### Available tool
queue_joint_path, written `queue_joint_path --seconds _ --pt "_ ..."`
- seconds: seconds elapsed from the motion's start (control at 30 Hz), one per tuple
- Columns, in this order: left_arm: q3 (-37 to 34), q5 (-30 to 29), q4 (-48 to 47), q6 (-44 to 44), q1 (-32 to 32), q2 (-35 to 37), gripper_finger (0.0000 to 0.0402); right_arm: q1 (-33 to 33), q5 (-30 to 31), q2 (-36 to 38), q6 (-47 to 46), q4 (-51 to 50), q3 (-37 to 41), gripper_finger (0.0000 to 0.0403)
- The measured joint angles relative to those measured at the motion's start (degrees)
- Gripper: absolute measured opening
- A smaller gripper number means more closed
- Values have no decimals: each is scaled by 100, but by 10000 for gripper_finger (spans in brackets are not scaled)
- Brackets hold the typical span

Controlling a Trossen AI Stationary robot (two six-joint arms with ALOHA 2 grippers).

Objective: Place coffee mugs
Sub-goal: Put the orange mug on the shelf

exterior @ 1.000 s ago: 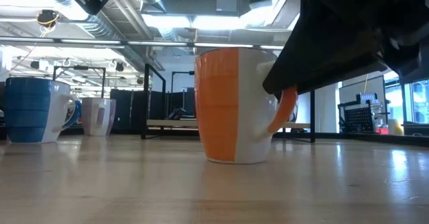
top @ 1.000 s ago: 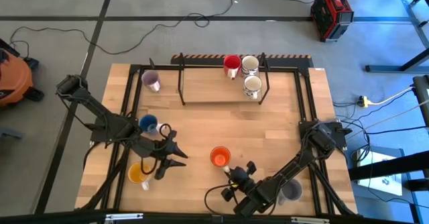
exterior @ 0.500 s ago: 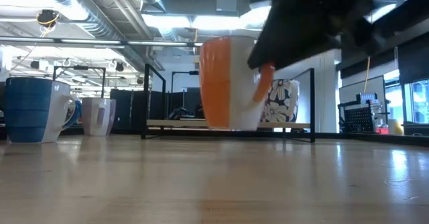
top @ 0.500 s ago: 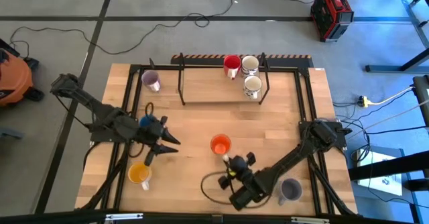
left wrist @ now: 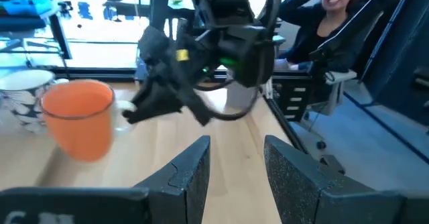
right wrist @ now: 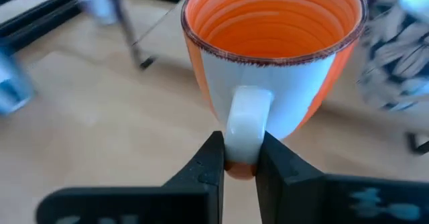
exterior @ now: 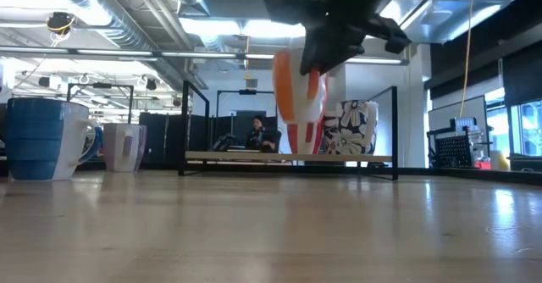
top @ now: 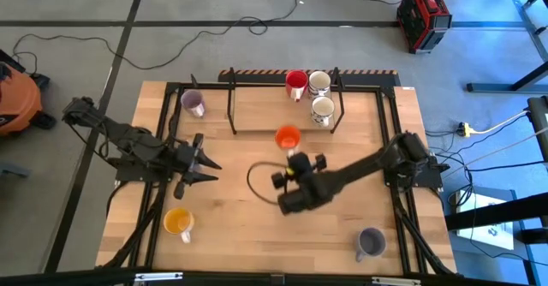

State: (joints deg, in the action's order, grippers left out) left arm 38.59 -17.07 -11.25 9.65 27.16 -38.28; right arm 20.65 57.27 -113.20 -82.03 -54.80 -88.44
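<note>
Clearly, the right gripper [right wrist: 238, 158] was clamped on the handle of the orange mug [top: 288, 137], its fingers [right wrist: 206, 163] pinching the white loop. That mug hung in the air over the table [top: 257, 200], just in front of the rack [top: 282, 119] where the red mug [top: 296, 82] and two cream mugs [top: 319, 82] stood. The low view showed it lifted off the wood. The left gripper [top: 202, 161] hovered over the table's left part with its jaws partly apart and nothing between them. A lilac mug [top: 193, 104] stood at the back left, a yellow-orange mug [top: 178, 223] at the front left, another lilac mug [top: 371, 242] at the front right, and a blue mug [exterior: 38, 138] at the left
</note>
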Motion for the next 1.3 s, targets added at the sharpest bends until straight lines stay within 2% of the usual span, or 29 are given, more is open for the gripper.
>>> queue_joint_path --seconds 0.37,0.5,0.87,1.3 --pt "0 -54 -37 -135 -234 135 135 -1173 -38 -1 150 122 0 33" --pt "0 -54 -34 -135 -311 129 135 -1507 -290 -21 163 130 0 33" --pt "0 -153 47 -131 -332 126 135 -1865 -392 -308 447 529 -2 33" --pt "0 -336 105 -129 -330 129 135 -2157 -375 -517 435 443 -4 33"
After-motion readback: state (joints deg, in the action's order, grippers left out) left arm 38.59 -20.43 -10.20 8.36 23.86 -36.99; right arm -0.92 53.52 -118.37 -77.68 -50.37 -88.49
